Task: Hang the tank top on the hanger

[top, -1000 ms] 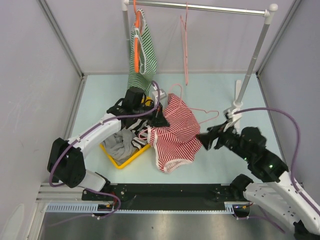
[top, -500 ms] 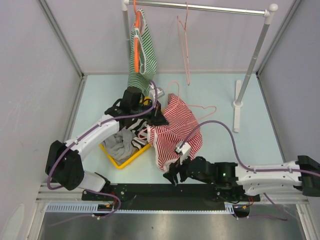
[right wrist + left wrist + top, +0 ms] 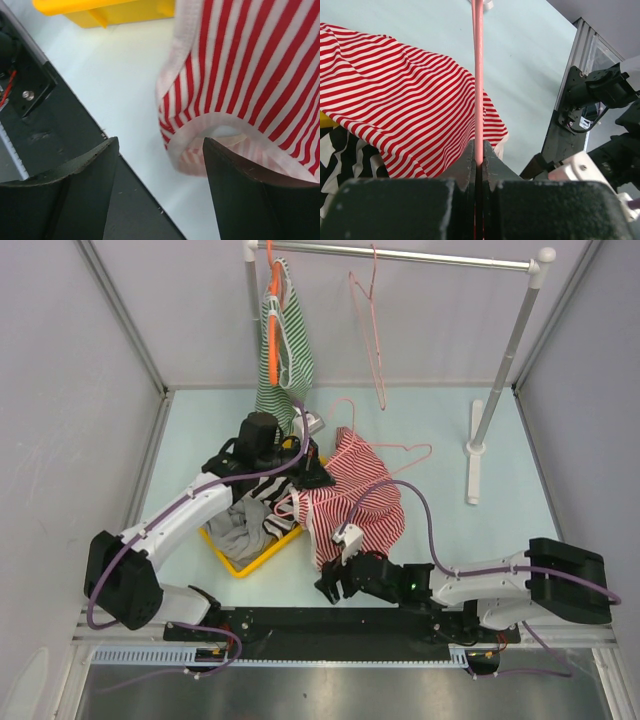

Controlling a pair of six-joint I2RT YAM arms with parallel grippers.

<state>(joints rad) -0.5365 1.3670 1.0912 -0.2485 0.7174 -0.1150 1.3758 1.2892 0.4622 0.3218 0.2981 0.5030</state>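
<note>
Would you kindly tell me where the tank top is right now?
In the top view, the tank top lies mid-table, right of the yellow bin, its near hem just ahead of the open right gripper.

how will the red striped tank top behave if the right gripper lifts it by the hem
Probably floppy: the tank top lies rumpled, its hem curling on the table. Likely light, so the open right gripper pinching the hem would raise only that edge, the rest sagging. The thin fabric may slip unless the trim is caught well.
</note>
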